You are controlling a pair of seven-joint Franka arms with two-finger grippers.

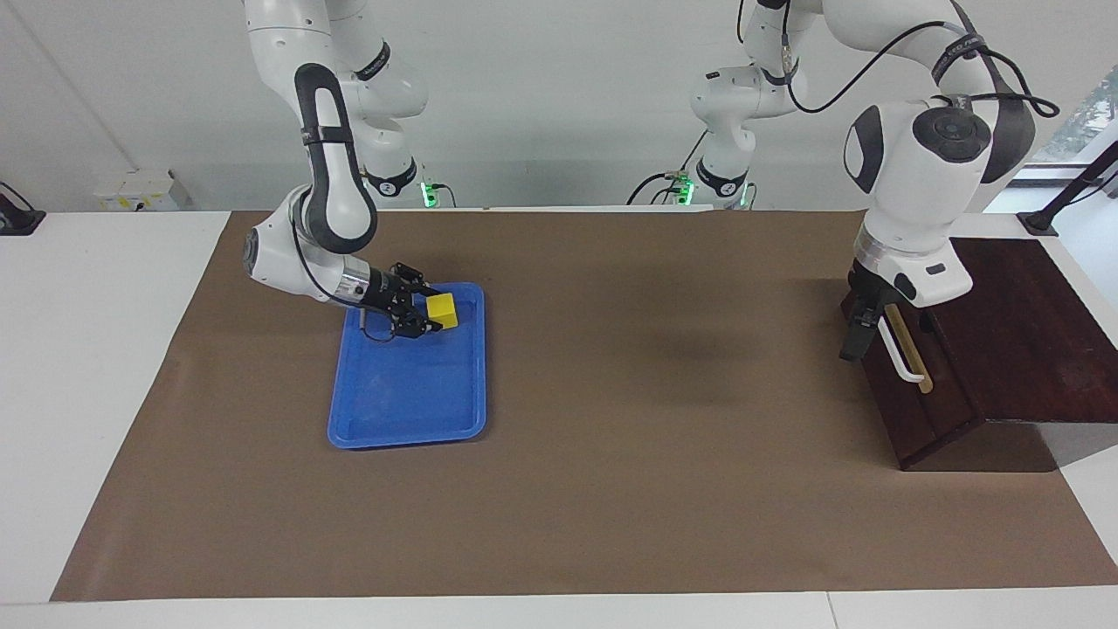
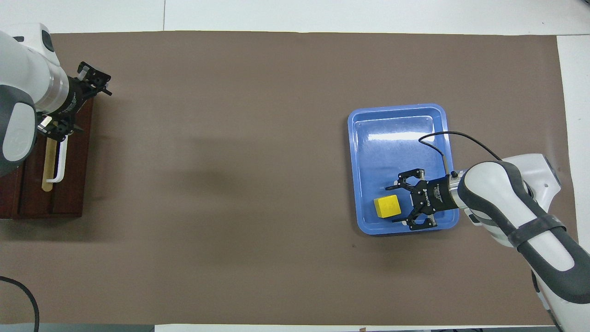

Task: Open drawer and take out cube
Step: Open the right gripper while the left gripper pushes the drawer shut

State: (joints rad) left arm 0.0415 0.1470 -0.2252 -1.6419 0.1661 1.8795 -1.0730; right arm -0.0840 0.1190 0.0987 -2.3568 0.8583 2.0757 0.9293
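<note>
A: Where is the cube [image 2: 386, 205]?

B: It sits in the blue tray [image 2: 396, 115], in the part of the tray nearest the robots, toward the right arm's end of the surface [image 1: 611, 524].

A: And the right gripper [image 2: 400, 204]?

B: It is low over the tray, just beside the cube. Its fingers stand apart and the cube lies free at their tips, so nothing is clamped.

A: The drawer [image 1: 917, 411]?

B: It is pushed in, at the left arm's end of the surface. The white handle [image 2: 62, 157] lies along its dark front on a tan strip.

A: What about the left gripper [image 2: 94, 79]?

B: It is up in the air over the drawer's edge, by the end of the handle, its fingers spread and holding nothing. In the facing view it hangs at the front of the drawer, clear of the handle.

A: Anything else on the surface?

B: Only the brown mat [image 2: 230, 184] under it all.
</note>
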